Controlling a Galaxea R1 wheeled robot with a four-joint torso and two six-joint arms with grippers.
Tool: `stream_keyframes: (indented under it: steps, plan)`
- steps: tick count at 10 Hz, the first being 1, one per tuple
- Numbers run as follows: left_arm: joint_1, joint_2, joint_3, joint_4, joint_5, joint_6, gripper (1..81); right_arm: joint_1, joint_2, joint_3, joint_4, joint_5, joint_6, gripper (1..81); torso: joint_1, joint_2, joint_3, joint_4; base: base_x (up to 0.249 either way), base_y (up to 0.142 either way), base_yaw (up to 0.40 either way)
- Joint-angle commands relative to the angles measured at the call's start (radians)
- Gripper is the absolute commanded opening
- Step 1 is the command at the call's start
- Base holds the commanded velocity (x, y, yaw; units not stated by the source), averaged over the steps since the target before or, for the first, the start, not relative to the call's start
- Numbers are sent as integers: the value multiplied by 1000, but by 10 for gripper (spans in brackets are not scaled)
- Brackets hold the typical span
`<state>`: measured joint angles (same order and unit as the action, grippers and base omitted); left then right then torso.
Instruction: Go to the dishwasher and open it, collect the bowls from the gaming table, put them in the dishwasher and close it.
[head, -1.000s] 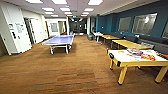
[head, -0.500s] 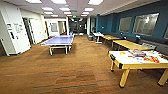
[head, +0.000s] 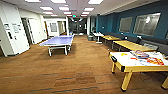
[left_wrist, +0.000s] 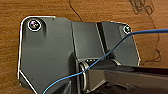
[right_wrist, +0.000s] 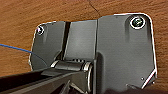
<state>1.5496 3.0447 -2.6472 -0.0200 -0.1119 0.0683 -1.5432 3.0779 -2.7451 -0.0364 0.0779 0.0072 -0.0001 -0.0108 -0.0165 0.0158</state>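
A long room stretches ahead in the head view, floored in brown wood-grain carpet tile (head: 75, 72) with a striped, plank-like texture. Towards the left of the floor stands a blue table-tennis table (head: 58, 40), its flat top glossy, on pale metal legs. At the right a yellow games table (head: 136, 65) stands on thick angled yellow legs with black bumpers at its near corners. Its white top carries coloured markings and a flat stack of boxes (head: 140, 54) near the far edge; what kind of table it is cannot be told, and no bowls can be made out on it. Behind it a row of yellow-topped tables (head: 130, 45) runs along the dark teal wall (head: 110, 23), which has framed glass panels. White walls and doors (head: 12, 32) line the left side, and square ceiling lights glow overhead. No dishwasher can be made out anywhere in this room.

In both wrist views dark matte plates hang over the same wood-grain floor, a thin blue cable (left_wrist: 112, 47) crossing the left one. Whether either gripper's fingers are apart or together cannot be told.
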Motion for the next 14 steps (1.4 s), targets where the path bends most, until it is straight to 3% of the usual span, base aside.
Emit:
stream_keyframes:
  steps: [1,14]
  plan:
    - [-44,5,4,-3,49,5,811,51,6,6,-5,-50,-4,811,0,0,0,0,194,0,0]
    - [-45,5,4,-3,47,5,811,47,1,3,-2,-49,-4,811,0,0,0,0,194,0,0]
